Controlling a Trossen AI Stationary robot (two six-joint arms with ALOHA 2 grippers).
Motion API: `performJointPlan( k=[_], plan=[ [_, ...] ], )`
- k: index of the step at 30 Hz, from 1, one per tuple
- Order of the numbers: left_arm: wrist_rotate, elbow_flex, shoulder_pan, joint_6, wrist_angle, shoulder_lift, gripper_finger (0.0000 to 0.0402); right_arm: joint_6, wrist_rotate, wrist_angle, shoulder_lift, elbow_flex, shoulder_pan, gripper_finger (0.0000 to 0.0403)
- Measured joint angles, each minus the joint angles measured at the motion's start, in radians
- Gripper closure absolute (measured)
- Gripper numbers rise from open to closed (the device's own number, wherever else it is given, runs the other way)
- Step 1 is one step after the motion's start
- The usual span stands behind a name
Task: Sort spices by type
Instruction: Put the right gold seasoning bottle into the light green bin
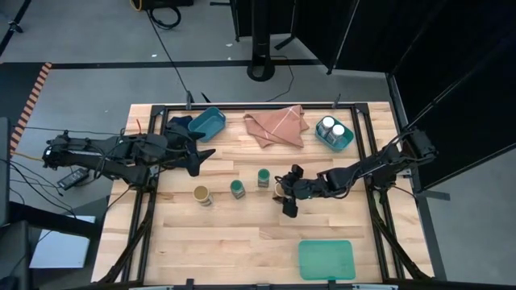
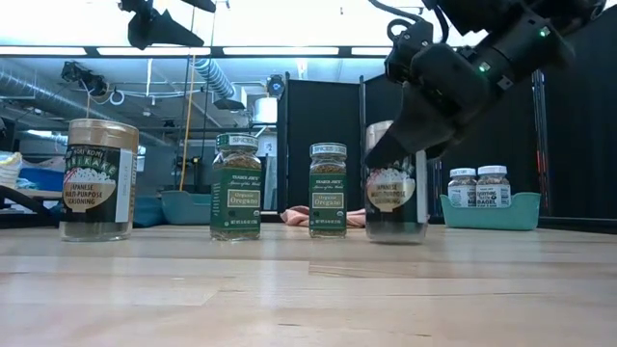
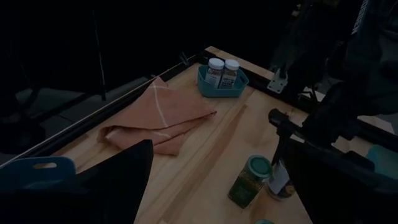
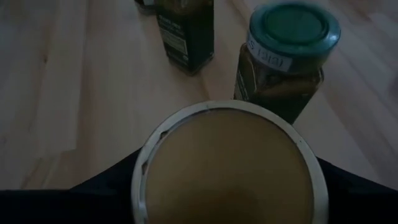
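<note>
Tan-topped jar (image 4: 227,168) nearest, grasped by right tool (image 1: 284,193) on pale wood table (image 1: 242,242); left tool (image 1: 196,161) released; dim room behind.

Four jars in a row across the table's (image 1: 242,242) middle, two jars (image 1: 334,129) in a bin (image 1: 345,142) near the far right corner, cloth (image 1: 276,126) mid far edge, another bin (image 1: 207,123), apparently empty, far left, tray (image 1: 326,259) at the near edge.

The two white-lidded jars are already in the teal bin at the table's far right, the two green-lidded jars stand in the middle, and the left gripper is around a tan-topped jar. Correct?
One slip: it is the right gripper, not the left, around the tan-topped jar, as the high view shows. The left gripper waits by the other teal bin. The white-lidded jars and green-lidded jars are as stated.
</note>
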Motion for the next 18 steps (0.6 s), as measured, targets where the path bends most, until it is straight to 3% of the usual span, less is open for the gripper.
performJointPlan(
  k=[9,18],
  plan=[
    [0.000,0.000,0.000,0.000,-0.001,0.000,0.0039,-0.033,-0.001,-0.009,-0.001,0.068,0.003,0.0121],
    [0.000,0.000,0.000,0.001,0.007,0.000,0.0039,-0.058,0.000,-0.187,-0.041,0.165,0.044,0.0121]
  ],
)
